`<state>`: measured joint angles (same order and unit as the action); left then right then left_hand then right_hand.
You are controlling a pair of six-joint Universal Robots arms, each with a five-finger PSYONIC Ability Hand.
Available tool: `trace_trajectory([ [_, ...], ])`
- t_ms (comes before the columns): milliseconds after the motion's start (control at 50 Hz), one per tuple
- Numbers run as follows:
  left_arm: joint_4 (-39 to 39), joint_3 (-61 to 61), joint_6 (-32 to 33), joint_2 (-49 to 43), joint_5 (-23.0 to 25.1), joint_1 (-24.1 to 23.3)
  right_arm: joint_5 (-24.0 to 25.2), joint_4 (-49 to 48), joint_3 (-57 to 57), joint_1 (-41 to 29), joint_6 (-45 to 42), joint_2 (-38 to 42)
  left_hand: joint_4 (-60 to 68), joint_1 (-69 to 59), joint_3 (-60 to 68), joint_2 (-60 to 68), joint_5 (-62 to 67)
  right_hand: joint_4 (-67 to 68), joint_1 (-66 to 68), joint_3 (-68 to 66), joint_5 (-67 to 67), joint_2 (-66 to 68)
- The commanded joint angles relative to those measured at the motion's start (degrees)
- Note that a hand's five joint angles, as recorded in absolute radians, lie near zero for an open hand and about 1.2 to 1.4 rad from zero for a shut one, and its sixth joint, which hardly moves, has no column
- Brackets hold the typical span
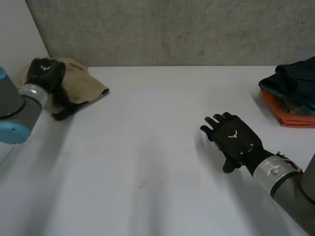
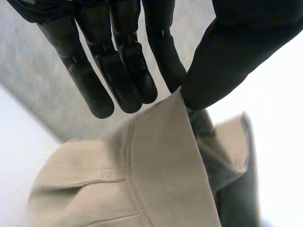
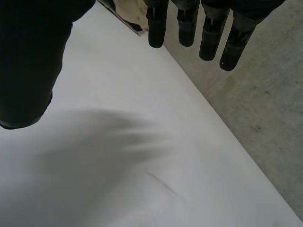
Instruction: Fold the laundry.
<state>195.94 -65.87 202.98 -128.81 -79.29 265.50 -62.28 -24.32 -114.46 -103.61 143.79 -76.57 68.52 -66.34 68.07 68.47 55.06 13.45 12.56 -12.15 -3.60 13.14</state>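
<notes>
A beige garment (image 1: 84, 81) lies crumpled at the table's far left corner, with a darker lining at its near edge. My left hand (image 1: 47, 73) rests on its left part. In the left wrist view the thumb and a fingertip (image 2: 163, 61) pinch a folded edge of the beige garment (image 2: 161, 161), the other fingers reaching straight past it. My right hand (image 1: 234, 137) hovers palm down over the bare table at the right, fingers straight and spread. In the right wrist view its fingers (image 3: 208, 33) hold nothing, and a bit of the beige garment (image 3: 125, 9) lies far beyond them.
A stack of folded clothes (image 1: 293, 93), dark green over orange, sits at the table's right edge. The white table (image 1: 147, 162) runs back to a grey wall (image 1: 172, 29).
</notes>
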Motion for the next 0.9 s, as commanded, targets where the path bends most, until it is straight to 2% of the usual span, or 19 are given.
trace_trajectory([
  [20,-0.8,-6.2,-13.4,12.6,-0.1,-13.6,-2.6,-0.1,1.4,1.9,0.3,-0.2,11.5,-13.7,11.9,11.5,14.9,-3.4,-2.6,2.1,3.6,-3.1],
  [140,-0.4,-5.8,-20.9,15.0,-3.0,-26.9,-7.1,-0.4,3.5,5.6,1.9,-0.2,11.5,-13.7,11.9,11.5,14.9,-3.4,-2.6,2.1,3.6,-3.1],
  [160,-0.3,-5.3,-22.0,14.5,-3.8,-31.3,-7.8,-0.5,3.8,6.0,2.4,-0.2,11.5,-13.7,11.9,11.5,14.9,-3.4,-2.6,2.1,3.6,-3.1],
  [220,0.7,-4.0,-22.7,11.5,-4.7,-37.2,-10.3,-0.4,5.4,8.2,4.8,-0.2,11.5,-13.7,11.9,11.5,14.9,-3.4,-2.6,2.1,3.6,-3.1],
  [240,2.0,-2.5,-23.1,7.8,-5.9,-40.5,-10.8,-0.4,5.7,8.8,5.5,-0.2,11.5,-13.7,11.9,11.5,14.9,-3.4,-2.6,2.1,3.6,-3.1],
  [320,3.9,2.3,-21.6,0.2,-8.3,-46.5,-11.5,0.2,7.1,10.4,8.5,-0.2,11.5,-13.7,11.9,11.5,14.9,-3.4,-2.6,2.1,3.6,-3.1],
  [360,4.3,3.6,-21.2,-1.1,-9.4,-47.7,-11.5,0.3,7.2,10.7,9.0,-0.2,11.5,-13.7,11.9,11.5,14.9,-3.4,-2.6,2.1,3.6,-3.1],
  [380,4.4,4.3,-19.8,-1.9,-11.0,-47.8,-11.6,0.3,7.2,10.7,9.1,-0.2,3.5,-5.7,4.0,3.6,7.0,-3.4,-2.6,2.1,3.6,-3.1],
  [400,4.4,4.4,-19.2,-2.0,-11.8,-47.7,-11.6,0.3,7.1,10.7,9.1,-0.2,-10.6,8.4,-10.1,-10.5,-7.1,-3.4,-2.6,2.1,3.6,-3.1],
  [440,4.2,4.3,-17.2,-2.0,-13.4,-46.9,-11.6,0.4,7.0,10.7,9.1,-0.2,-32.1,30.0,-31.7,-32.1,-28.7,-3.4,-2.6,2.1,3.6,-3.1],
  [460,4.2,3.7,-14.3,-1.8,-14.9,-45.3,-11.6,0.4,7.0,10.7,9.1,-0.2,-37.2,35.0,-36.8,-37.2,-33.8,-3.4,-2.6,2.1,3.6,-3.1],
  [520,4.1,1.5,-8.8,-1.3,-16.3,-40.9,-11.6,0.4,6.9,10.7,9.1,-0.2,-42.1,40.0,-41.7,-42.1,-38.7,-3.4,-2.6,2.1,3.6,-3.1],
  [540,4.0,-0.2,-4.9,-0.7,-16.5,-37.2,-11.6,0.4,6.8,10.7,9.1,-0.2,-43.8,41.6,-43.4,-43.8,-40.4,-3.4,-2.6,2.1,3.6,-3.1],
  [600,3.8,-2.4,1.3,0.0,-16.4,-31.0,-11.5,0.4,6.8,10.7,9.1,-0.2,-44.5,42.3,-44.1,-44.5,-41.0,-3.4,-2.6,2.1,3.6,-3.1],
  [620,3.7,-3.5,5.1,0.1,-16.3,-26.9,-11.5,0.4,6.7,10.7,9.1,-0.1,-46.2,44.0,-45.7,-46.1,-42.7,-3.4,-2.6,2.1,3.6,-3.1],
  [680,3.7,-5.2,11.8,-0.3,-16.2,-20.5,-11.4,0.4,6.5,10.7,9.1,0.1,-46.9,44.7,-46.4,-46.8,-43.4,-3.4,-2.6,2.1,3.6,-3.1],
  [760,3.7,-5.4,16.8,-0.9,-16.1,-15.4,-11.2,0.4,6.4,10.5,9.1,0.5,-47.9,45.7,-47.4,-47.8,-44.4,-3.4,-2.6,2.1,3.6,-3.1],
  [780,4.0,-5.7,19.0,-2.0,-15.9,-12.4,-11.1,0.3,6.4,10.5,9.1,0.5,-48.0,45.9,-47.6,-48.0,-44.6,-3.4,-2.6,2.1,3.6,-3.1],
  [900,4.7,-2.3,24.0,-8.6,-13.1,-6.8,-10.8,0.3,5.8,10.4,9.0,0.6,-49.6,47.4,-49.1,-49.5,-46.1,-3.4,-2.6,2.1,3.6,-3.1],
])
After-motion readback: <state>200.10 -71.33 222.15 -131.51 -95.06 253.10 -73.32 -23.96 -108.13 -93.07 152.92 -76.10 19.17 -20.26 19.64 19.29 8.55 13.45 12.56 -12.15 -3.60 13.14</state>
